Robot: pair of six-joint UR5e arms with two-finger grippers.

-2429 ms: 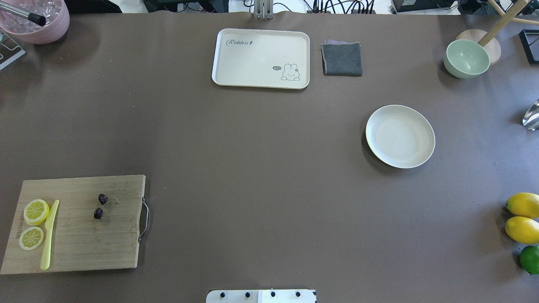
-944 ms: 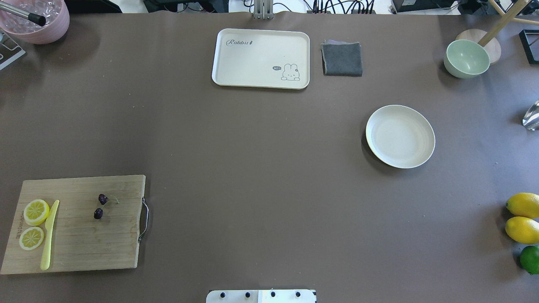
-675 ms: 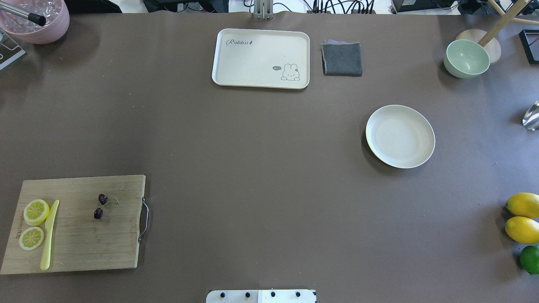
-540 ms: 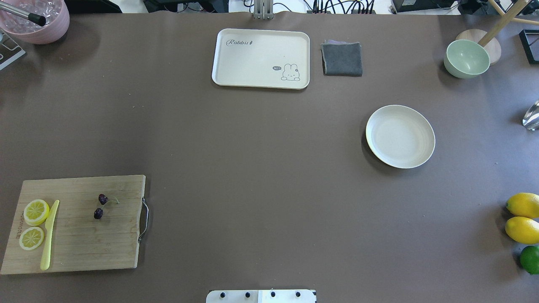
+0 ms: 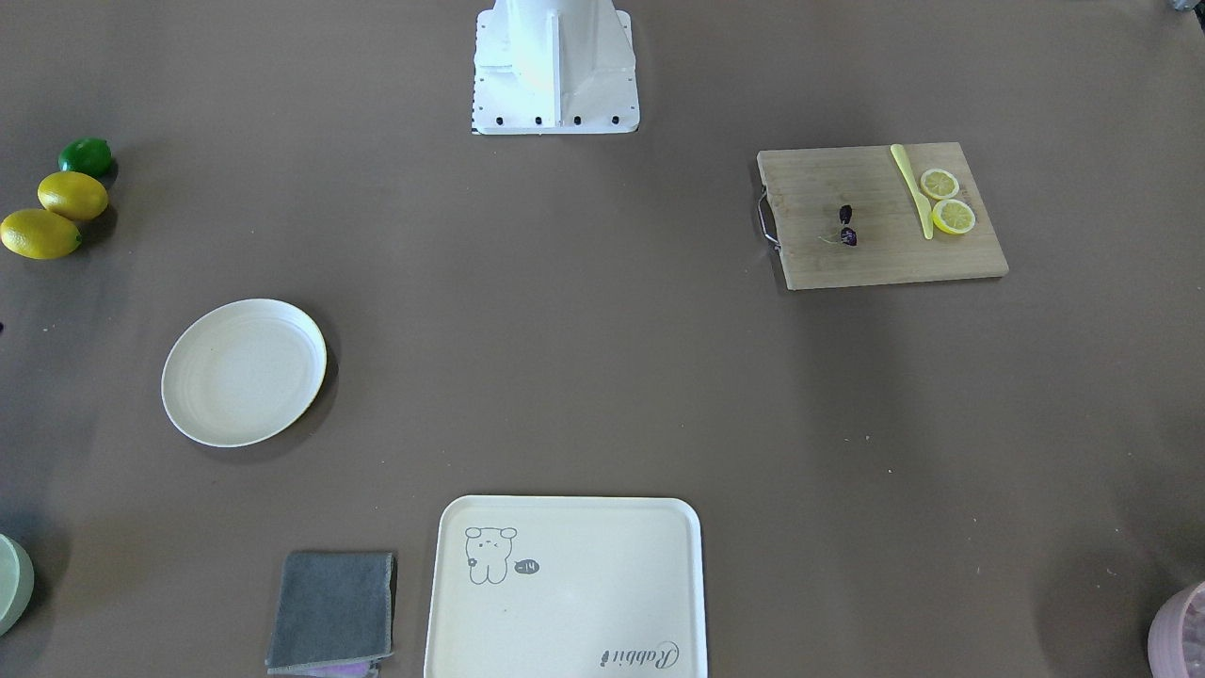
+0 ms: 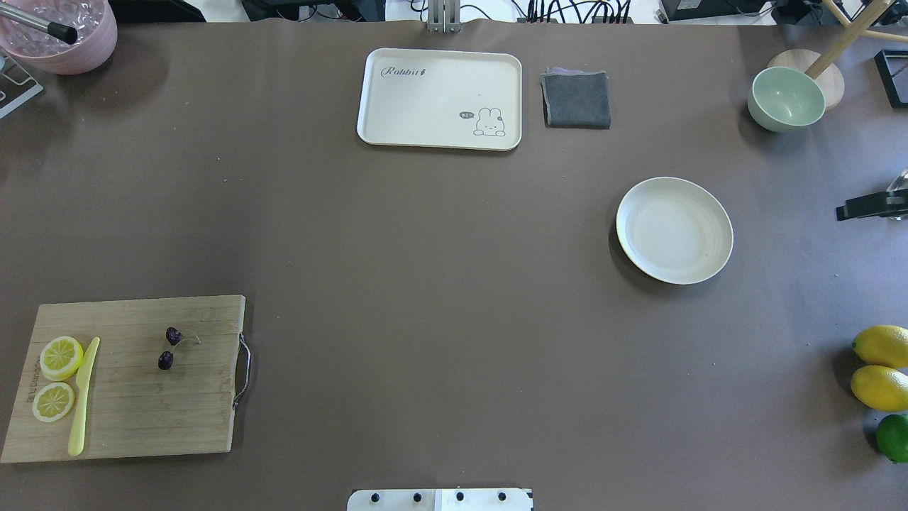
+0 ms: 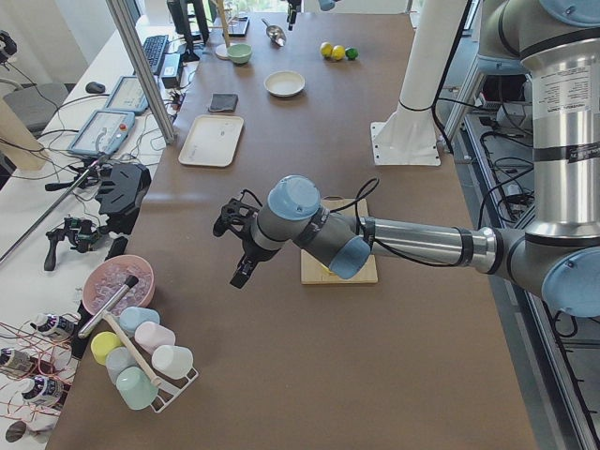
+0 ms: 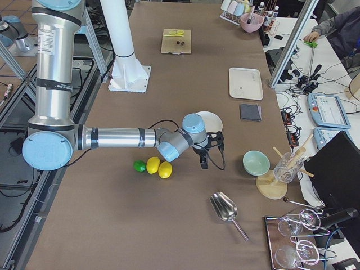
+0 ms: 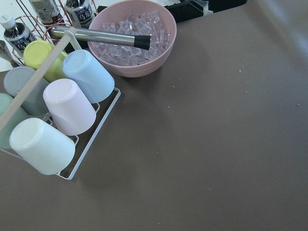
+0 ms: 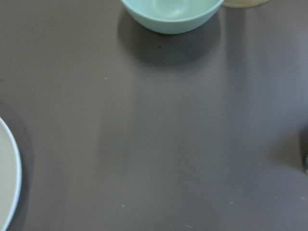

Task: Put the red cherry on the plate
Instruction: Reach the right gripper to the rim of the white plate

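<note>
On the rectangular bamboo cutting board [image 6: 142, 411] at the robot's left, the tiny, dark, stem-joined red cherry [image 6: 174, 336] lies toward the robot from the nearer left gripper [image 7: 232, 255], well apart from the round cream-white plate [image 6: 674, 231] by the right gripper [image 8: 209, 154]; both grippers' fingers are wide open.

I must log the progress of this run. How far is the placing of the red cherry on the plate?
Done: nothing yet. The red cherry lies on the cutting board, and the plate is empty. In hand: the left gripper hangs over the table, away from the board. Left: the grasp, the carry and the release on the plate.
</note>
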